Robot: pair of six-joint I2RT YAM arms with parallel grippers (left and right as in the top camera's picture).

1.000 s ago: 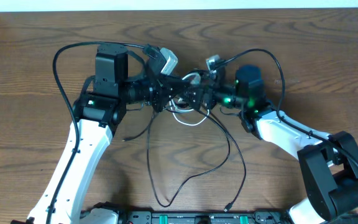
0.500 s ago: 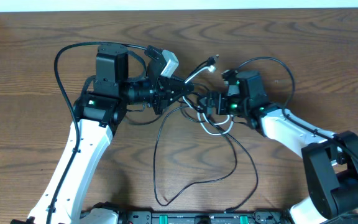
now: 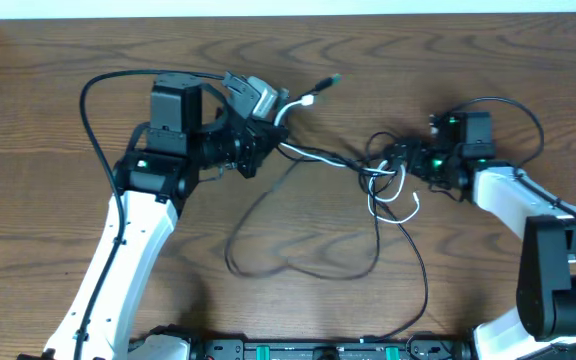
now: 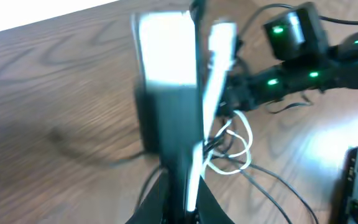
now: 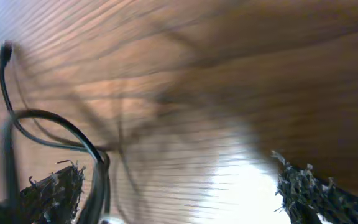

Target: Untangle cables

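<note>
In the overhead view my left gripper [image 3: 268, 135] is shut on the white cable [image 3: 301, 103] and the black cable [image 3: 313, 270] together. Their plug ends stick out above it. Both cables run taut to my right gripper [image 3: 393, 165], where white loops [image 3: 390, 192] hang in a tangle. The black cable loops over the table toward the front edge. The blurred left wrist view shows the left gripper [image 4: 173, 112] clamped on the white cable [image 4: 197, 168]. In the right wrist view my right gripper [image 5: 179, 193] has its fingers wide apart, with the black cable [image 5: 73, 134] against its left finger.
The wooden table [image 3: 48, 120] carries only the cables and the arms. The arms' own thick black wires arc beside each arm, left [image 3: 93, 130] and right [image 3: 523, 112]. The arm bases sit at the front edge [image 3: 298, 350].
My right gripper has moved right, dragging the tangle with it. The cables now stretch straight between the grippers. The black loop on the table has shifted and flattened. The left gripper has barely moved.
</note>
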